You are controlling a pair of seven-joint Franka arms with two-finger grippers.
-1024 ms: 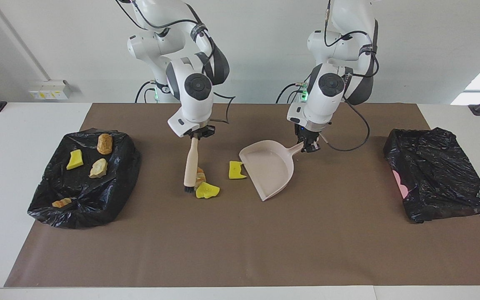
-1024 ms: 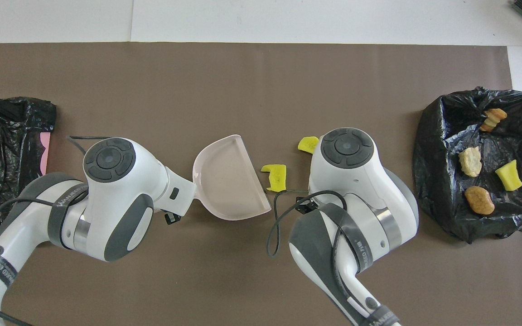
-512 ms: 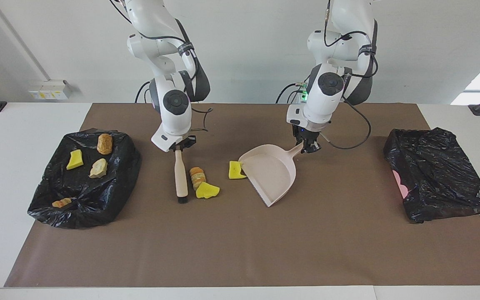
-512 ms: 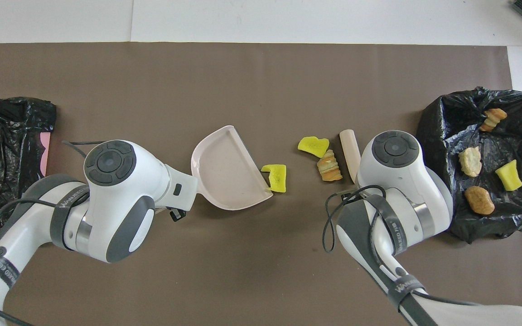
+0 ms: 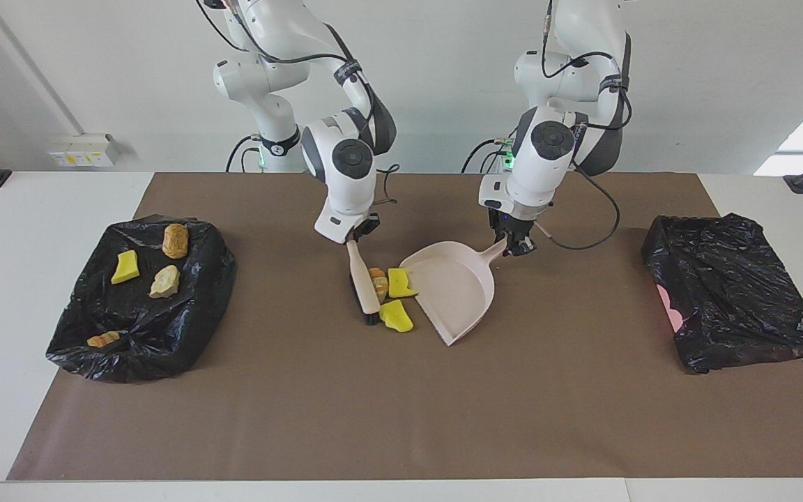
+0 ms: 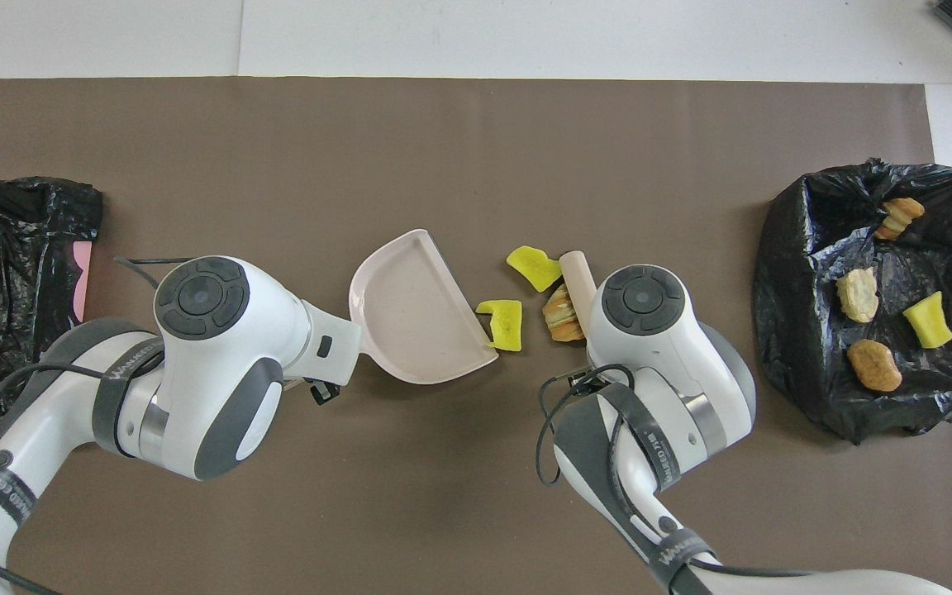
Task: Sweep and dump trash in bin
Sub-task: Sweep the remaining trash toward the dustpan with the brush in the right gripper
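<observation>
My right gripper [image 5: 354, 238] is shut on the pale pink hand brush [image 5: 362, 280], whose black bristles touch the mat. Pressed against the brush on the dustpan's side are a tan bread-like lump [image 5: 378, 281] and one of two yellow sponge chunks [image 5: 400, 282] [image 5: 396, 318]. They also show in the overhead view: the lump [image 6: 561, 310] and the chunks [image 6: 505, 322] [image 6: 532, 266]. My left gripper [image 5: 516, 244] is shut on the handle of the pale pink dustpan [image 5: 454, 289], whose open mouth touches the other yellow chunk. The pan [image 6: 414, 310] is empty.
A black-lined bin [image 5: 150, 328] at the right arm's end of the table holds several scraps, such as a yellow one [image 5: 125, 266] and a tan one [image 5: 175, 240]. A second black bag [image 5: 729, 289] lies at the left arm's end. A brown mat [image 5: 401, 404] covers the table.
My right gripper swung the brush out toward the bin's end, then swept it toward the dustpan. The bread lump and one yellow chunk slid toward the pan's mouth. The pan turned slightly.
</observation>
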